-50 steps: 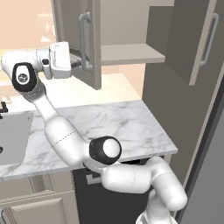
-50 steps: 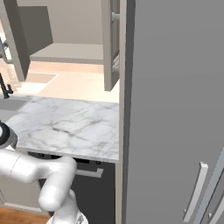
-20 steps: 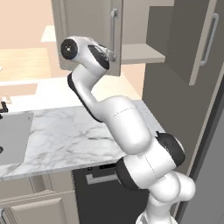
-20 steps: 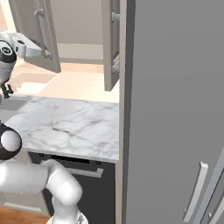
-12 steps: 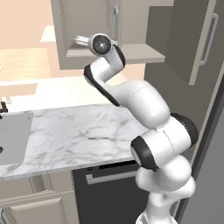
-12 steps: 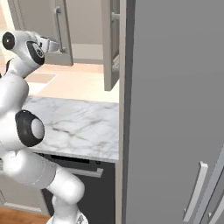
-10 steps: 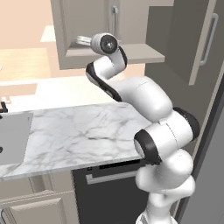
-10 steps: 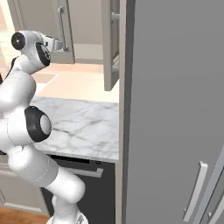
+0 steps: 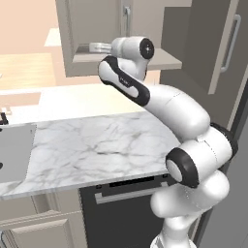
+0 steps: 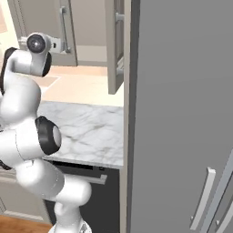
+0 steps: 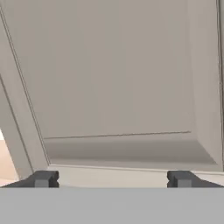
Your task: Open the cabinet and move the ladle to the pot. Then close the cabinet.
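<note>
The white arm is raised to the wide wall-hung cabinet with beige-grey recessed-panel doors (image 9: 92,34), its two-finger gripper (image 11: 113,178) released: in the hand view the two dark finger tips stand far apart with nothing between them, facing a recessed door panel at close range. In the left base view the hand lies at the lower edge of the left door (image 9: 87,29), beside the inner shelf (image 9: 164,58); the right door (image 9: 220,43) hangs swung outward, and its vertical silver bar handle (image 9: 236,41) is visible. In the right base view the hand sits just beside another silver bar handle (image 10: 63,28). Neither ladle nor pot can be made out, so their positions cannot be told. The likely step is moving away from the shut left door to the open right one. The hazards, as judgement: the spread fingers sit so near the panel that an advance could strike it; a grip taken off the handle would slip on the flat face; and the elbow, folded above the white marble counter veined in grey (image 9: 97,145), could sweep the open right door. A tall dark grey unit (image 10: 182,113) walls in the right side, and a dark appliance front (image 9: 121,213) sits beneath the counter.
</note>
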Robot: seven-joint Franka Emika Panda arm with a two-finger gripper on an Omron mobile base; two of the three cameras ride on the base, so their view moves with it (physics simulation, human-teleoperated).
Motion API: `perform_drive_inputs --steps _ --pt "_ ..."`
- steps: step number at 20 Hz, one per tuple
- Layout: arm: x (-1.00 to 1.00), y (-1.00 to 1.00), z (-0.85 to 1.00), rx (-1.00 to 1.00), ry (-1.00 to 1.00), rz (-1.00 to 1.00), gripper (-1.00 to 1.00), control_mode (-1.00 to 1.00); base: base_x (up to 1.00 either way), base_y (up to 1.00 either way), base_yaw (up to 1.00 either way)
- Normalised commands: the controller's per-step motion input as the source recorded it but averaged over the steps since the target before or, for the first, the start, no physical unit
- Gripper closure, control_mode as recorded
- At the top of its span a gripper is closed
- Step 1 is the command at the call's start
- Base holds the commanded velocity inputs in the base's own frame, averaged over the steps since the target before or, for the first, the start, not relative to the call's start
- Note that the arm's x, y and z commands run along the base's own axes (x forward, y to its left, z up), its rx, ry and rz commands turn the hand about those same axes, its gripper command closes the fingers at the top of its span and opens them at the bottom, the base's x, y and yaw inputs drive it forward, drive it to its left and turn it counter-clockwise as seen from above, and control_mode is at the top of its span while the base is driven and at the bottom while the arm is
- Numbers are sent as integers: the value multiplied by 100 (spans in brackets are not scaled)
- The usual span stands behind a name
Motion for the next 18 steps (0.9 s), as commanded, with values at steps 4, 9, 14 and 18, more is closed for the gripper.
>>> perform_drive_inputs --steps 4,9,14,18 --pt "-100 0 57 -11 -5 1 -100 -100 0 0 0" --pt "-100 0 74 -10 0 0 -100 -100 0 0 0" --pt "-100 -1 72 -6 0 -4 -100 -100 0 0 0" --pt "-100 -19 40 -1 7 -21 -100 -100 0 0 0"
